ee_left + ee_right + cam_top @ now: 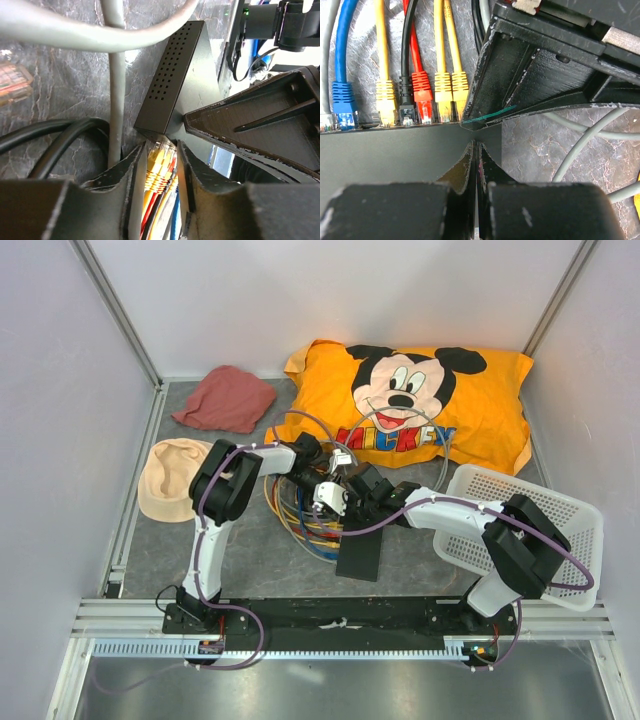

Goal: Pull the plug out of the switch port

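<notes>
Our closed, empty right gripper (476,150) rested on the flat matte black switch (395,155); our left gripper (161,150) straddled a yellow plug (460,92), grip unclear.

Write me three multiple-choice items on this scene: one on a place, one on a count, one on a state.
1. The white basket sits: A) right of the switch; B) on the pillow; C) beside the red cloth.
2. In the right wrist view, yellow plugs in the switch number: A) one; B) three; C) five.
3. The right hand is: A) wide open; B) gripping a cable; C) shut.
A, the top view puts it far to the right; B, one lone and two paired; C, its fingers meet with nothing between.
</notes>
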Motion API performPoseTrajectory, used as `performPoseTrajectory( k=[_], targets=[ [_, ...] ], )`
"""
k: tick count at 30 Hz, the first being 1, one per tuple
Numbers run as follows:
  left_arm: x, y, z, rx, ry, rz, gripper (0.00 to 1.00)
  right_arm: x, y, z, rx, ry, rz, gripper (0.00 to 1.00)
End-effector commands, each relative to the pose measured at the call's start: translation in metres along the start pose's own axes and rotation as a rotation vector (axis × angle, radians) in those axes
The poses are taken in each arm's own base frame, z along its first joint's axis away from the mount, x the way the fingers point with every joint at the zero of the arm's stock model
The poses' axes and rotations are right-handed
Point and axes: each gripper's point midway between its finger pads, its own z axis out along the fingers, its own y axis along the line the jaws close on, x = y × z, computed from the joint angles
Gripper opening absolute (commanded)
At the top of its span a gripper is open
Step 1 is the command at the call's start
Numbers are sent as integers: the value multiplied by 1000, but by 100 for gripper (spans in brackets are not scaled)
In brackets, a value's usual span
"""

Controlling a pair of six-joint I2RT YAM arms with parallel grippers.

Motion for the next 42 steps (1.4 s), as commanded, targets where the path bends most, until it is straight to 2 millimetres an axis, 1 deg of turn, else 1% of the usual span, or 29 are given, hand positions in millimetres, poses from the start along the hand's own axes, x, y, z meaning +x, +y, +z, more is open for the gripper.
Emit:
performPoseTrajectory(
  k=[1,3,7,11,12,13,14,15,17,19,20,23,24,25,26,27,29,30,31,32,33,34,35,36,37,38,39,41,42],
  targets=[
    [48,36,30,-72,157,-29,33,69,29,5,-82,230,8,0],
    [50,34,31,-49,168,-37,31,69,29,4,-82,234,5,0],
    [49,28,32,0,172,-37,32,70,29,3,-81,234,-2,0],
    [49,23,32,42,174,-32,36,71,29,4,-82,236,-1,0],
    [52,20,31,51,188,-56,37,71,29,5,-79,234,-1,0],
    [47,18,30,59,188,-32,38,71,27,5,-71,235,-4,0],
    [47,18,30,60,195,-35,38,73,26,5,-66,241,-8,0],
    [53,17,29,65,223,-76,38,75,25,5,-56,244,-11,0],
    [50,20,28,52,235,-64,38,81,19,4,-28,265,-26,0],
    [53,22,28,42,245,-78,37,87,16,2,-23,279,-29,0],
    [54,22,30,40,250,-79,36,92,10,1,-16,286,-15,0],
    [56,32,34,-10,267,-94,34,103,0,-1,-14,296,-25,0],
    [59,34,35,-18,267,-101,33,106,-2,-2,-20,296,-56,0],
    [53,38,36,-37,247,-83,33,106,-4,-3,-19,294,-67,0],
    [53,41,37,-55,241,-76,33,106,-7,-4,-17,287,-70,0],
    [54,43,37,-64,238,-76,32,95,-11,-7,-20,248,-70,0],
    [51,44,38,-67,228,-57,32,82,-10,-15,-42,204,-62,0],
    [51,44,38,-69,228,-58,32,60,-15,-22,-40,134,-60,0],
    [50,44,38,-70,228,-55,32,49,-15,-28,-42,104,-39,0],
    [49,46,38,-76,227,-52,32,43,-12,-36,-63,96,-23,0],
    [47,48,37,-91,228,-44,32,21,-18,-49,-52,37,-25,7],
    [46,49,37,-95,227,-41,32,9,-14,-55,-81,-4,-30,15],
    [45,50,37,-98,225,-39,32,6,-8,-62,-111,-10,-29,22],
    [43,51,37,-104,224,-33,32,-2,-7,-71,-109,-36,-41,34],
    [42,51,37,-105,223,-38,32,-7,3,-74,-141,-50,-57,40],
    [43,53,36,-107,222,-46,32,-5,10,-76,-160,-39,-73,43],
    [42,53,36,-104,218,-54,32,-4,17,-78,-168,-39,-81,51],
    [40,54,35,-101,205,-74,32,-4,38,-78,-212,-33,-109,57],
    [38,53,35,-93,197,-72,32,1,49,-77,-232,-27,-118,62]
  ],
)
